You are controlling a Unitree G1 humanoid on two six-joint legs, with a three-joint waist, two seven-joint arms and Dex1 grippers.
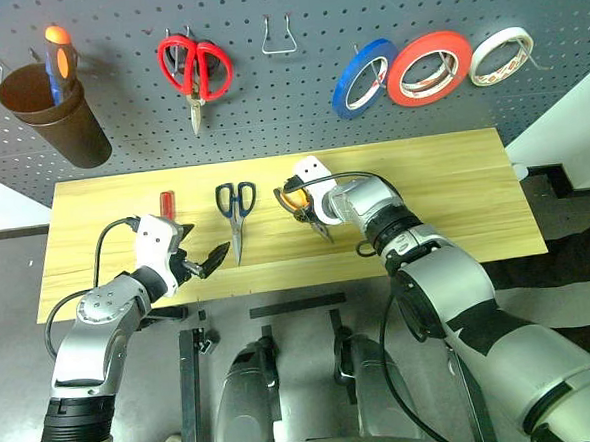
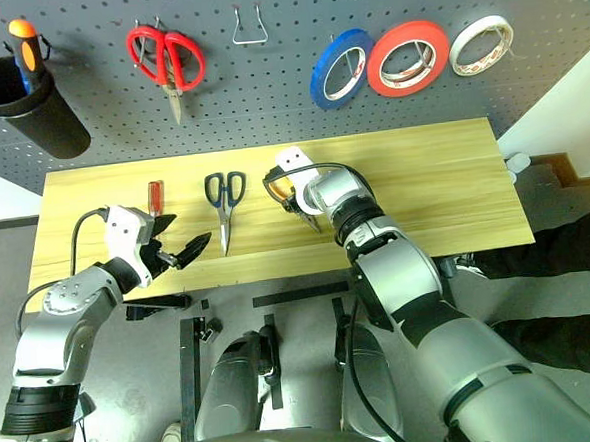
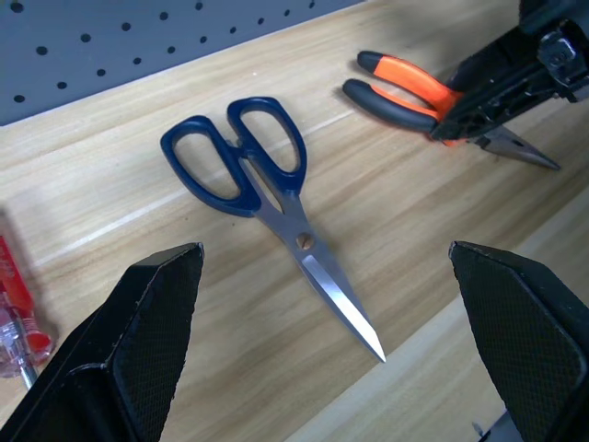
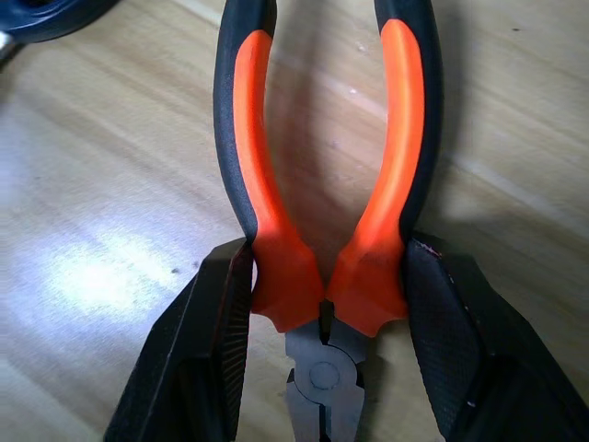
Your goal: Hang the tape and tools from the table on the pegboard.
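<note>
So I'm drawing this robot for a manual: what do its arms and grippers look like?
Both arms are silver-grey metallic shells with black bands at the joints. Each wrist carries a white housing, and a thin black cable loops from forearm to wrist. The left gripper and right gripper each have two black, wedge-shaped fingers with finely textured inner pads.

Right tool is pointing down and forward, its two black fingers pressing against the pliers at the base of the handles. Left tool is hovering nearly level, jaws spread wide, gripping nothing.
</note>
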